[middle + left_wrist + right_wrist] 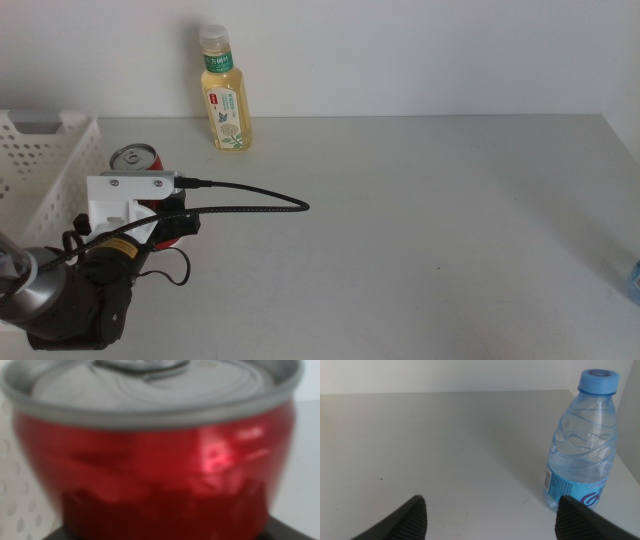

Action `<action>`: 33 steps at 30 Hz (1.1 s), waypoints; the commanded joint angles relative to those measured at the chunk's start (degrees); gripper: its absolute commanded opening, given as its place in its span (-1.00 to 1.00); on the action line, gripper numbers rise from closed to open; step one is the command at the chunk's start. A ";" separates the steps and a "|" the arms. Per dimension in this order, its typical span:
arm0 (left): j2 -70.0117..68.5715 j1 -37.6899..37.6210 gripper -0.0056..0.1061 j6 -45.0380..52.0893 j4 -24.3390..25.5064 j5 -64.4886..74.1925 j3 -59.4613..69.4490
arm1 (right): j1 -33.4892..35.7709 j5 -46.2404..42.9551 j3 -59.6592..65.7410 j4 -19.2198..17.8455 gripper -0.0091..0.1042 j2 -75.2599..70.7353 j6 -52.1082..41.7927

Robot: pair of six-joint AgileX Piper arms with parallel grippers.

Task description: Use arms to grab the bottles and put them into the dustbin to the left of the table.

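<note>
The slim red soda can (134, 158) stands beside the dustbin (40, 150), a white perforated basket at the table's left edge. My left gripper (168, 228) is down around the can's body, jaws against its sides. In the left wrist view the can (155, 460) fills the picture and only dark jaw corners show at the bottom. The yellow tea bottle (226, 92) stands upright at the back. My right gripper (490, 502) is open and holds nothing, low over the table. The clear water bottle (582, 445) stands just outside one of its jaws and shows in the middle view as a blue sliver (635, 282).
A black cable (250, 205) loops from the left wrist out over the grey table (420, 200). The table's right edge runs close to the water bottle.
</note>
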 commanded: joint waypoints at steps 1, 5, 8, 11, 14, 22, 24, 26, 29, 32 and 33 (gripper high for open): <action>-2.12 0.09 0.18 -0.57 0.34 -8.30 -1.16 | -0.42 -4.05 -0.57 -0.41 0.32 -1.23 -0.54; -2.12 0.09 -0.36 -0.57 2.42 -8.41 -1.16 | -0.42 -4.05 -0.57 -0.41 0.32 -1.23 -0.54; -2.91 0.09 -0.74 -0.85 3.28 -6.29 -0.97 | -0.42 -4.05 -0.57 -0.41 0.32 -1.23 -0.54; -5.91 0.09 -0.93 -0.85 3.27 1.04 -0.97 | -0.42 -4.05 -0.57 -0.41 0.32 -1.23 -0.54; -10.73 0.09 -0.93 -0.33 3.33 8.64 -0.97 | -0.42 -4.05 -0.57 -0.41 0.32 -1.23 -0.54; -23.56 0.09 -0.93 -0.33 6.56 30.03 -1.69 | -0.42 -4.05 -0.57 -0.41 0.32 -1.23 -0.54; -26.07 0.09 -0.93 -0.33 6.50 37.95 -3.02 | -0.42 -4.05 -0.57 -0.41 0.32 -1.23 -0.54; -27.89 0.09 -0.93 -0.33 6.50 47.60 -5.19 | -0.42 -4.05 -0.57 -0.41 0.32 -1.23 -0.54; -29.96 0.09 -0.93 -0.27 7.84 65.17 -10.28 | -0.42 -4.05 -0.57 -0.41 0.32 -1.23 -0.54; -31.60 0.09 -0.93 -0.32 9.14 80.90 -15.90 | -0.42 -4.05 -0.57 -0.41 0.32 -1.23 -0.54; -32.13 0.09 -0.93 -0.32 9.28 85.00 -17.78 | -0.42 -4.05 -0.57 -0.41 0.32 -1.23 -0.54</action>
